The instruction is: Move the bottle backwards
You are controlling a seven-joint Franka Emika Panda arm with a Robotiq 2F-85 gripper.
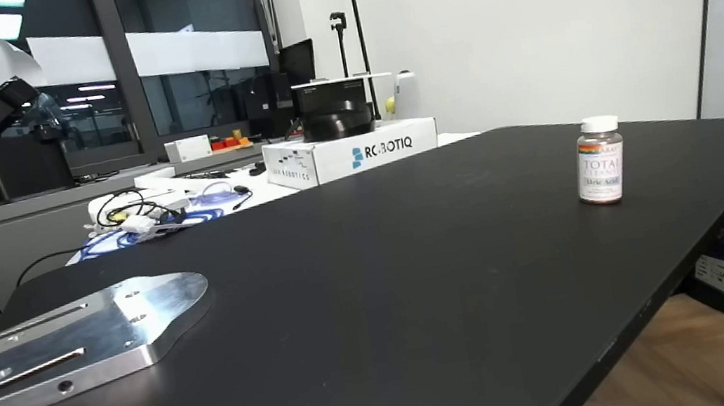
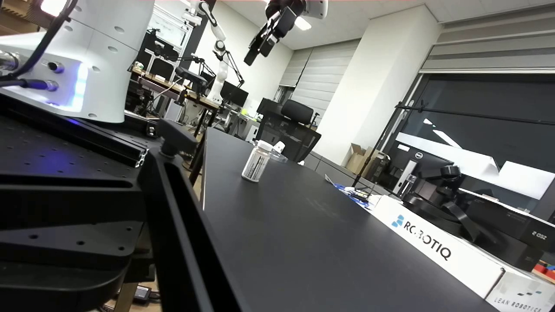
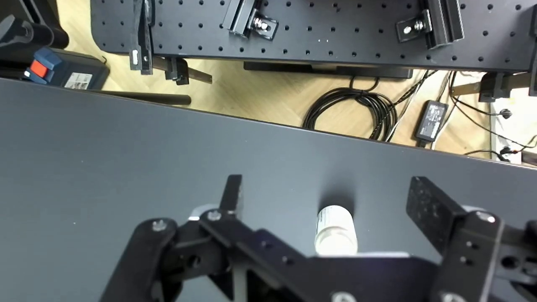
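**White-capped bottle (image 1: 601, 162) upright on the table (image 1: 374, 286), gripper (image 3: 326, 188) spread wide above it**

In an exterior view, a metal plate (image 1: 90, 333) lies on the table, well to the left of the bottle. Next come tangled cables (image 1: 138, 222) and a white box (image 1: 390, 149) marked ROBOTIQ, both left of the bottle and beyond the table. The bottle stands last, TOTAL and Uric Acid readable on its front.

In an exterior view, the arm's base (image 2: 95, 56) is left of the bottle, which stands near the table edge on that side. High over the bottle hangs the gripper, well apart from it. A chair (image 2: 286, 130) shows behind the bottle, slightly right; a pillar (image 2: 373, 86) rises farther right, and the box sits farthest right of the bottle.

In the wrist view, a case (image 3: 79, 75) lies up and left of the bottle, past the table edge. The gripper's fingers (image 3: 434, 214) are far apart, one on either side of the bottle in this view, with nothing between their pads held. Above the bottle in the view is coiled cable (image 3: 314, 110) on the floor (image 3: 260, 100); up and right, an adapter (image 3: 432, 121).
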